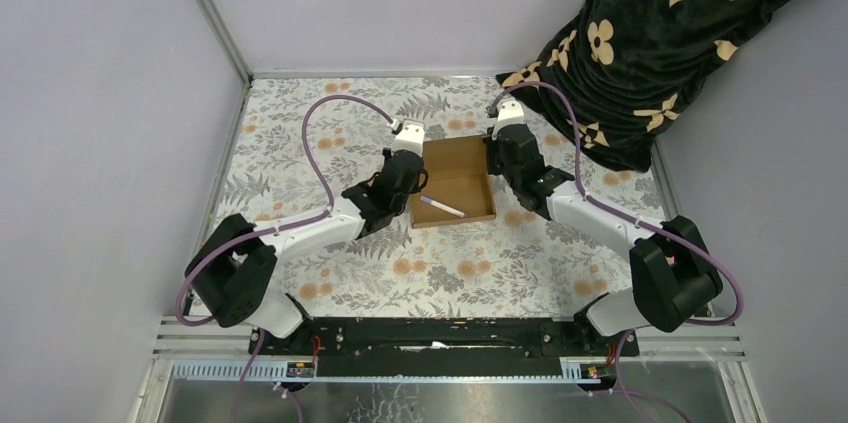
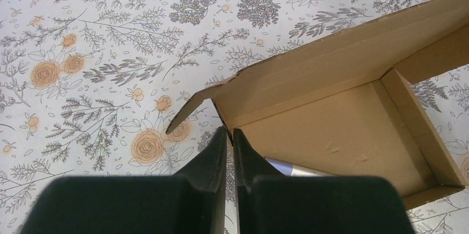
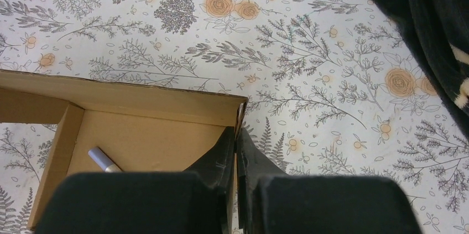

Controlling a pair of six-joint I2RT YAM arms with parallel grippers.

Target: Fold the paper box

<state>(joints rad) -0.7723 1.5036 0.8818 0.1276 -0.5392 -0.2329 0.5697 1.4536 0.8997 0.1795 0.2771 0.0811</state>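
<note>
The paper box point(image 1: 458, 168) is an open brown cardboard tray in the middle of the table, with its walls standing up. My left gripper point(image 1: 417, 181) is at its left wall. In the left wrist view the gripper point(image 2: 230, 132) is shut on that wall's edge, one finger outside the box point(image 2: 343, 129) and one inside. My right gripper point(image 1: 493, 167) is at the right wall. In the right wrist view the gripper point(image 3: 236, 132) pinches that wall of the box point(image 3: 149, 137) by its far corner. A small white pen-like stick point(image 1: 441, 206) lies inside.
A black cloth with tan flower marks point(image 1: 660, 33) is heaped at the back right, close behind the right arm, and shows as the cloth point(image 3: 426, 18) in the right wrist view. The floral tablecloth point(image 1: 300, 133) covers the table, with grey walls at the left, back and right.
</note>
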